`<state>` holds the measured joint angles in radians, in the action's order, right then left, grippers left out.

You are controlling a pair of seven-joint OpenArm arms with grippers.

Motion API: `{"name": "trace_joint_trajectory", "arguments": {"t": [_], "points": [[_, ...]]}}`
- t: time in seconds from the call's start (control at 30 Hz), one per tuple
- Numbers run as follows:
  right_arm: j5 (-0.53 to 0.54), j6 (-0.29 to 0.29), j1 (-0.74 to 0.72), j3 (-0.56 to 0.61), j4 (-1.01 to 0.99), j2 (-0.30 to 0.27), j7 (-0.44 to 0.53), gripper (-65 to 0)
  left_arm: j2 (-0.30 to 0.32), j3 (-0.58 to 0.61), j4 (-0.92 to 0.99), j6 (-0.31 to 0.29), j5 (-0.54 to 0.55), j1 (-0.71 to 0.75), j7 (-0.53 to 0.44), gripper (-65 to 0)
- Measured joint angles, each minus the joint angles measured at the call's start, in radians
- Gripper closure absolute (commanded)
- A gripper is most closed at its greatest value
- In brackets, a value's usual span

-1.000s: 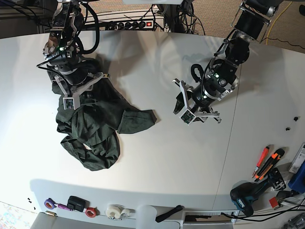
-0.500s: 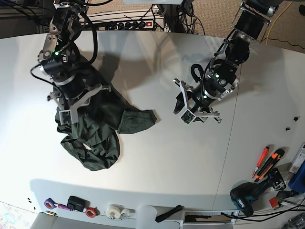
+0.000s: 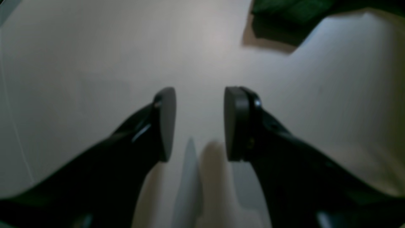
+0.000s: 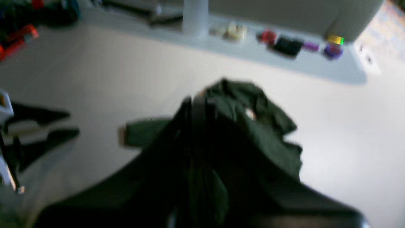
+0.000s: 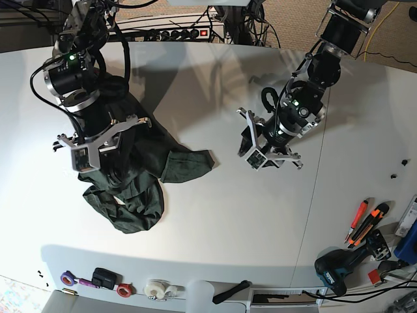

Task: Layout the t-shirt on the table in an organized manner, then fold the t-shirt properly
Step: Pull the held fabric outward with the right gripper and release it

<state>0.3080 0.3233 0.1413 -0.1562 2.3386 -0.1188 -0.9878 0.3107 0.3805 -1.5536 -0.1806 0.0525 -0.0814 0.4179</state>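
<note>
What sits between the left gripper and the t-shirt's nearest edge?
Nothing: bare table separates the left gripper from the t-shirt in the base view.

Crumpled green t-shirt [image 5: 140, 173] under right claw [image 5: 98, 171] on white table [image 5: 215, 222]

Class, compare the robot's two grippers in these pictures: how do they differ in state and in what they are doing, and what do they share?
The left gripper is open with only bare table between its fingers; the right gripper is shut on the t-shirt. The left gripper hangs apart from the t-shirt; the right gripper has the cloth bunched and draped below it. Both have dark fingers and point down at the table.
</note>
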Motion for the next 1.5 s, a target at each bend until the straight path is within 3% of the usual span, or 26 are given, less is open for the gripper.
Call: {"name": "trace_joint_trajectory", "arguments": {"t": [0.13,0.27,0.43,0.63,0.93,1.07,1.1,1.2,1.23,1.5], "points": [[-0.13,-0.025,0.0,0.0,0.0,0.0,-0.003,0.0,0.0,0.0,0.001,0.0,0.0,0.002,0.0,-25.8],[-0.354,-0.126,0.0,0.0,0.0,-0.008,-0.002,0.0,0.0,0.0,0.001,0.0,0.0,0.003,0.0,-25.8],[-0.509,-0.242,0.0,0.0,0.0,-0.045,0.047,0.0,0.0,0.0,0.001,0.0,0.001,0.003,0.0,-25.8],[-0.719,-0.425,-0.025,0.0,-0.05,-0.111,0.089,0.0,0.0,0.0,0.001,0.0,0.001,0.002,0.0,-25.8],[-0.726,-0.428,-0.173,0.002,-0.456,-0.192,0.087,0.0,0.0,0.0,0.002,0.0,0.005,0.002,0.0,-25.8],[-0.712,-0.428,-0.222,0.002,-0.561,-0.235,0.04,0.0,0.0,0.0,0.002,0.0,0.005,0.003,0.0,-25.8],[-0.689,-0.429,-0.23,0.002,-0.569,-0.246,0.007,-1.7,0.0,0.0,0.002,0.0,0.006,0.003,0.0,-25.8],[-0.63,-0.402,-0.238,0.002,-0.578,-0.287,-0.061,-24.4,0.0,0.0,0.002,0.0,0.005,0.003,0.0,-25.8],[-0.623,-0.404,-0.238,0.002,-0.578,-0.299,-0.076,-28.2,0.0,0.0,0.002,0.0,0.005,0.003,0.0,-25.8],[-0.623,-0.435,-0.238,0.001,-0.578,-0.389,-0.117,-28.7,0.0,0.0,0.002,0.0,0.006,0.003,0.0,-25.8]]}}
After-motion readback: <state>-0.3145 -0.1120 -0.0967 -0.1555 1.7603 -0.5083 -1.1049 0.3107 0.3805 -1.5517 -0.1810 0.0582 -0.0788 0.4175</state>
